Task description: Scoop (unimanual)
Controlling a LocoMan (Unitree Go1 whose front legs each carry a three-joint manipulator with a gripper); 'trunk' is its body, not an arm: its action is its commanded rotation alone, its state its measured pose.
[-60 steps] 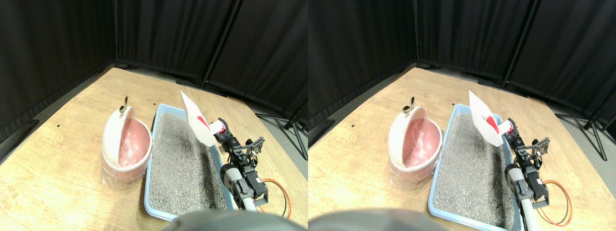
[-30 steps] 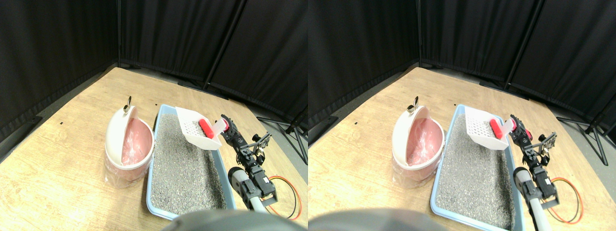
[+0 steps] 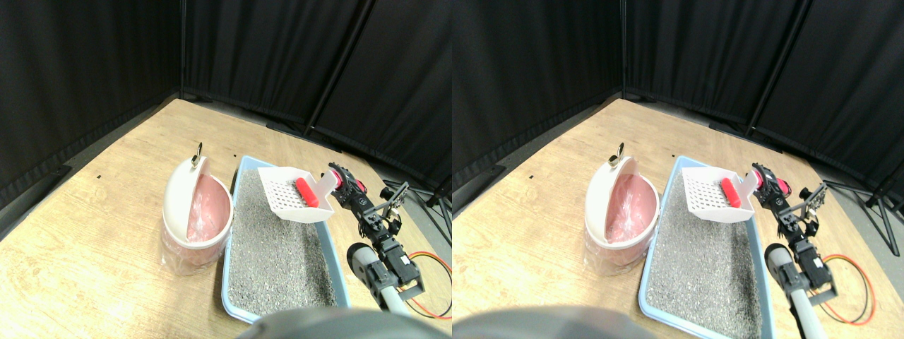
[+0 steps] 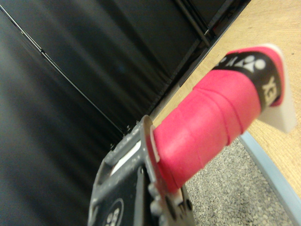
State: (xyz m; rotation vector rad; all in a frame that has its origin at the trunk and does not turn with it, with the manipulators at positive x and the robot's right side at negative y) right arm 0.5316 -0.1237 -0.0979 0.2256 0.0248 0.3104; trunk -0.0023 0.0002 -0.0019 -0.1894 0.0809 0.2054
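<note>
A white slotted scoop [image 3: 291, 198] hangs level above the far end of the blue litter tray [image 3: 230, 248], which is full of grey litter [image 3: 279, 247]. My right gripper [image 3: 339, 181] is shut on the scoop's red-wrapped handle [image 4: 211, 127], reaching in from over the tray's right rim. In the wrist view the handle sticks out past the dark jaw frame [image 4: 136, 188], with litter [image 4: 225, 193] below. A white bin [image 3: 182, 198] with a pink liner stands left of the tray, its lid tilted open.
Black curtains wall the back and left of the wooden floor [image 3: 92, 233]. Orange and black cables [image 3: 432, 282] lie right of the tray by my arm. A metal clip [image 3: 199, 150] sits on top of the bin's lid.
The scoop has turned from steeply tilted to level and hangs a little nearer the bin. The camera view has shifted too.
</note>
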